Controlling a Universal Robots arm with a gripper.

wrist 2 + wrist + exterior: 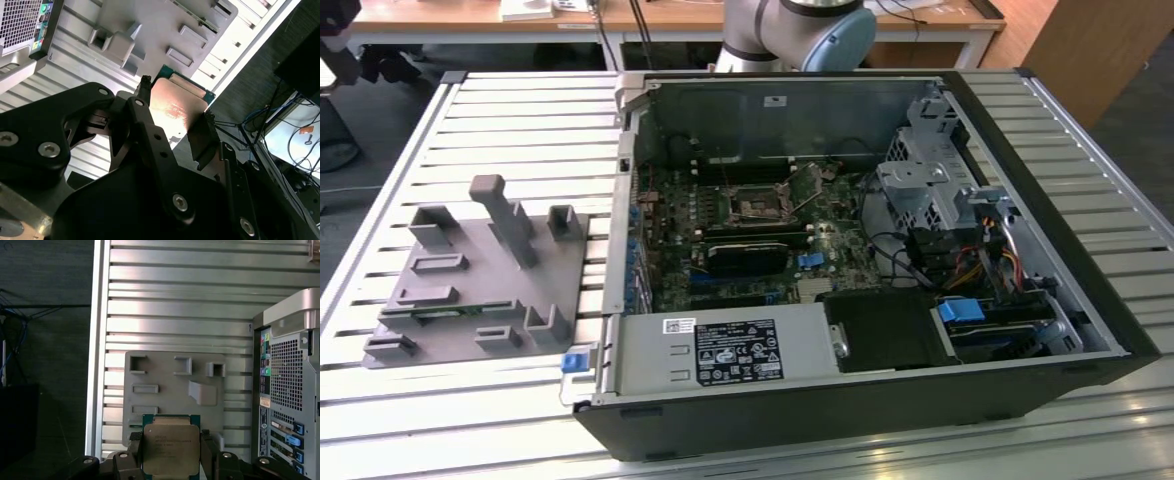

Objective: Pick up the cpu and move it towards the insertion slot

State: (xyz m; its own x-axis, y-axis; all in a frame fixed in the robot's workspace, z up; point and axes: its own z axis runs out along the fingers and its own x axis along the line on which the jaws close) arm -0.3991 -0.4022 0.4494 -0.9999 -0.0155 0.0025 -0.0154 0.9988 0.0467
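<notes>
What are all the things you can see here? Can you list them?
cpu: one, silvery top, green edge, held between the fingers, above the tray.
slot: one, shiny frame, dark middle, inside the computer.
computer: one, black case, open, on the table.
tray: one, grey, on the table at the exterior view's left of the computer.
table: one, silver, slatted.
arm: one, grey and blue, behind the computer.
gripper: one, black, shut on the cpu.

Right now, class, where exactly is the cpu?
In both wrist views the cpu sits clamped between the gripper's fingers, held above the grey plastic fixture tray on the slatted table, beside the computer case.
</notes>
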